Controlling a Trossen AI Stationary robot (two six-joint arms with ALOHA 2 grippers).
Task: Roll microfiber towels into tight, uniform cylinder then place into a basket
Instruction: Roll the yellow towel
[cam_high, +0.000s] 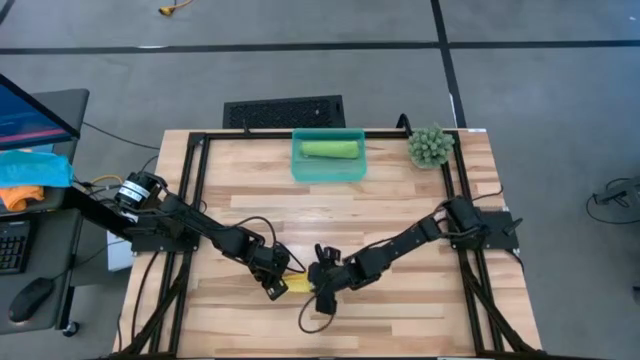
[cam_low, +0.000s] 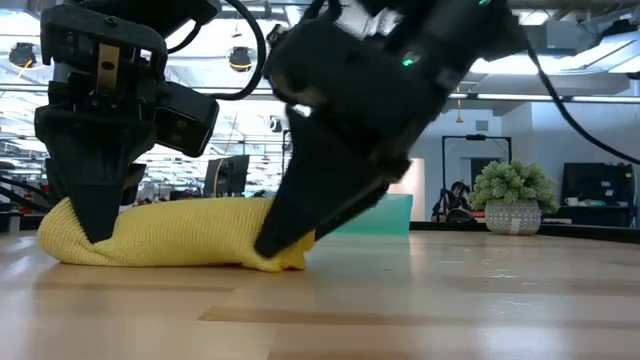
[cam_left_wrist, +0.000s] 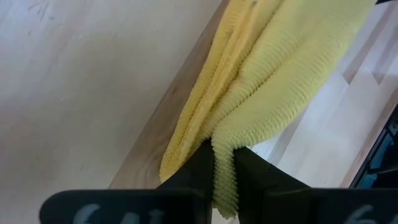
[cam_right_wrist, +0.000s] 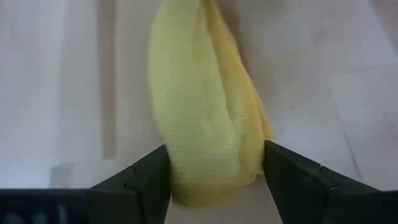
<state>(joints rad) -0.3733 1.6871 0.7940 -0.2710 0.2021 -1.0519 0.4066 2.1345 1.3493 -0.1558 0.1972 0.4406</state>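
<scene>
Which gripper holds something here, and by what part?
Left gripper pinches a fold at one end of the yellow towel. Right gripper is open, its fingers astride the other end.

Your wooden table (cam_high: 400, 200) carries the yellow towel (cam_high: 298, 283), teal basket (cam_high: 328, 170) and small potted plant (cam_high: 431, 146).

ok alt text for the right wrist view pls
A rolled yellow towel lies on the wooden table, one end between the right gripper's two dark fingers, which stand open on either side of it.
</scene>
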